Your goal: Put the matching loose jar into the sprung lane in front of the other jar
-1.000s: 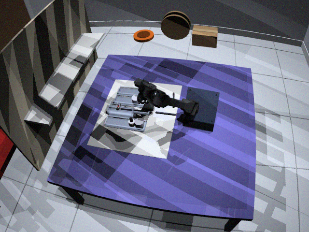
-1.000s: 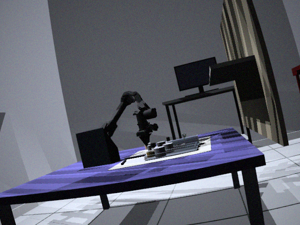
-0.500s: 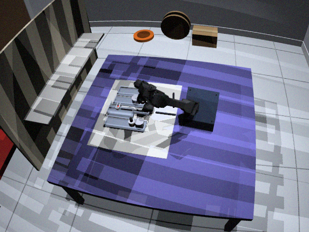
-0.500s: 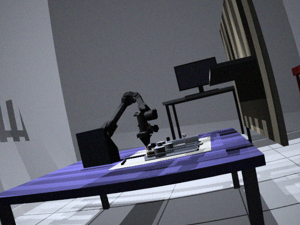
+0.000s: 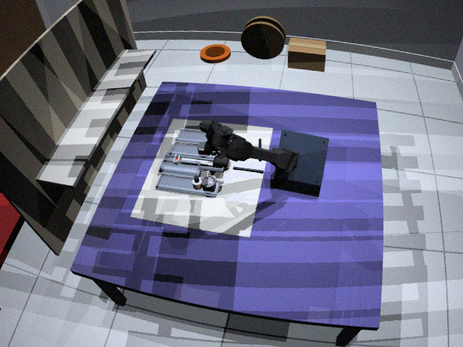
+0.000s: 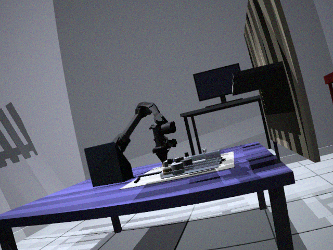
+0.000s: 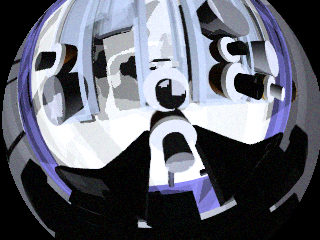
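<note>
My gripper (image 6: 163,162) (image 7: 171,132) is shut on a jar (image 7: 170,120) with a brown body, white shoulder and dark, grey-topped cap. The held jar is slightly tilted in the wrist view, and its base is hidden. It is just in front of the sprung lane's front end; its exact height cannot be told. The lane jar (image 7: 150,91), with white shoulder and black cap, stands in the middle lane directly ahead, close to the held jar. Its body is mostly hidden. The pusher (image 7: 164,63) shows behind it. In the top view the arm hides the fingers.
The neighbouring lane on the wrist view's left holds a white-shouldered jar (image 7: 59,59) (image 5: 196,183) and a wide jar (image 7: 54,99) (image 5: 208,181). Several jars (image 7: 229,82) crowd the lanes on the right. A black rod (image 5: 247,170) lies on the white mat (image 5: 209,220).
</note>
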`<state>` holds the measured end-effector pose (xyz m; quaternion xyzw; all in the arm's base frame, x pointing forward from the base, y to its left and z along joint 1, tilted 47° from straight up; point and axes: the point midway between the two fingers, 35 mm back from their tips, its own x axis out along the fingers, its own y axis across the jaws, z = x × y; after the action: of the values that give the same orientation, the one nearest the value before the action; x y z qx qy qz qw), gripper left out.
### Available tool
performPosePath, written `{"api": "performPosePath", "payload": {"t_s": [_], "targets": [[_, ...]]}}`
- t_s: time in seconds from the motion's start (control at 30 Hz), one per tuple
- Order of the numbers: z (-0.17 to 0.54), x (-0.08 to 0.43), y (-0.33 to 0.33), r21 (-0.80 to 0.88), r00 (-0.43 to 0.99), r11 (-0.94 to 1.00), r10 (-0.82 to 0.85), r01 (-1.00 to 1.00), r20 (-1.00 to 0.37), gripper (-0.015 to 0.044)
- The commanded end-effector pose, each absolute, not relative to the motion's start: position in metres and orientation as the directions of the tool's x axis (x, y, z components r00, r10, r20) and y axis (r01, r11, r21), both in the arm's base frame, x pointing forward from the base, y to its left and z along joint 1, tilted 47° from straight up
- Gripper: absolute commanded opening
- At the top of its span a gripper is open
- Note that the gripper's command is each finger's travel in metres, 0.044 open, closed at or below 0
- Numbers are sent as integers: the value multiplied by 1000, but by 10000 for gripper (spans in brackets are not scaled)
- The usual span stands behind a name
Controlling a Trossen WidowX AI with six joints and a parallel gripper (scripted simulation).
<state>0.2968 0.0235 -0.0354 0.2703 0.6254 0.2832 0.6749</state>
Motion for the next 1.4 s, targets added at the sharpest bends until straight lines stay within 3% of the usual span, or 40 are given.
{"api": "performPosePath", "payload": {"t_s": [0.0, 1.37], "targets": [[-35, 303, 23, 719, 65, 693, 721, -48, -690, 0], [-33, 322, 24, 719, 66, 693, 721, -49, -690, 0]]}}
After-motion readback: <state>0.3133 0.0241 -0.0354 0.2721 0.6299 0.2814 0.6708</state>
